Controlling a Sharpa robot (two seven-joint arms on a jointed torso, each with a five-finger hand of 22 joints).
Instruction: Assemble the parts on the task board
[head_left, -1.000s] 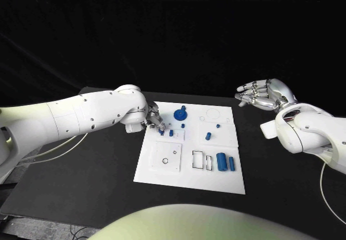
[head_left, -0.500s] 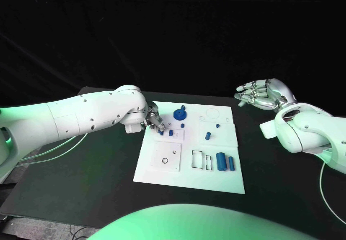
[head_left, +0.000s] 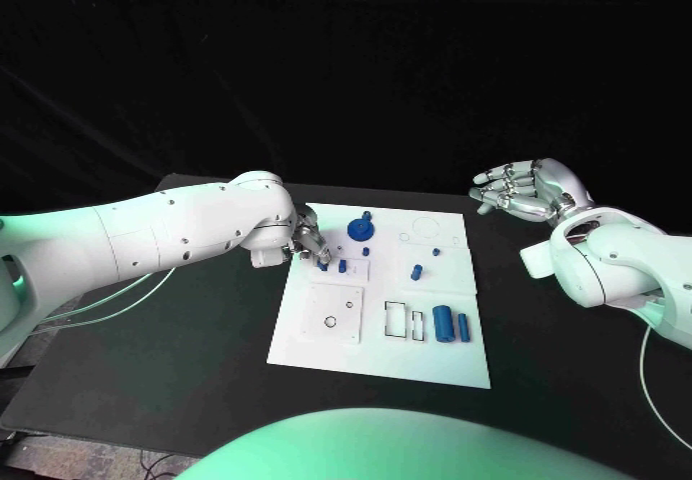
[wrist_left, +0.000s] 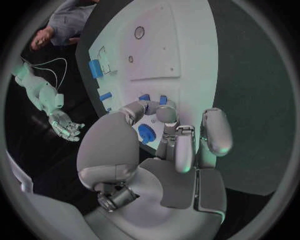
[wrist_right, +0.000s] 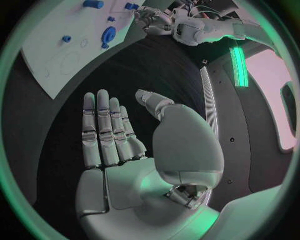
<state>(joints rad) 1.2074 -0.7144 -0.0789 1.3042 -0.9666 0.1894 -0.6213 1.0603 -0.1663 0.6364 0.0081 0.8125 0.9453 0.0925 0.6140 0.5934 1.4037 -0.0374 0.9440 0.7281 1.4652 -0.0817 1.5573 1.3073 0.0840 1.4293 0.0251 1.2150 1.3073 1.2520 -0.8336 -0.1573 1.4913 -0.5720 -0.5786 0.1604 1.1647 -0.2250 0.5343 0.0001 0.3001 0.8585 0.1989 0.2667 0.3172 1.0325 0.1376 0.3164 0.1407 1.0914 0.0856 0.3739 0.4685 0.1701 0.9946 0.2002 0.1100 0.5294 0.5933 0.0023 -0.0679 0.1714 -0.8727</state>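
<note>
We judge the assembly partly done: on the task board some blue parts lie loose. Our left hand works a small blue part at the board's edge, grasp unclear; our right hand hangs released, off-board

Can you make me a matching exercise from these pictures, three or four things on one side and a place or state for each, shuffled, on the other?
Things:
1. left hand
2. right hand
3. two lying blue cylinders
4. task board

Places or states:
A. white plate lying on the black table
B. raised off the board's right side, holding nothing
C. fingertips down at small blue parts on the board's far left
D. side by side near the board's right edge

Pairs: 1-C, 2-B, 3-D, 4-A
</note>
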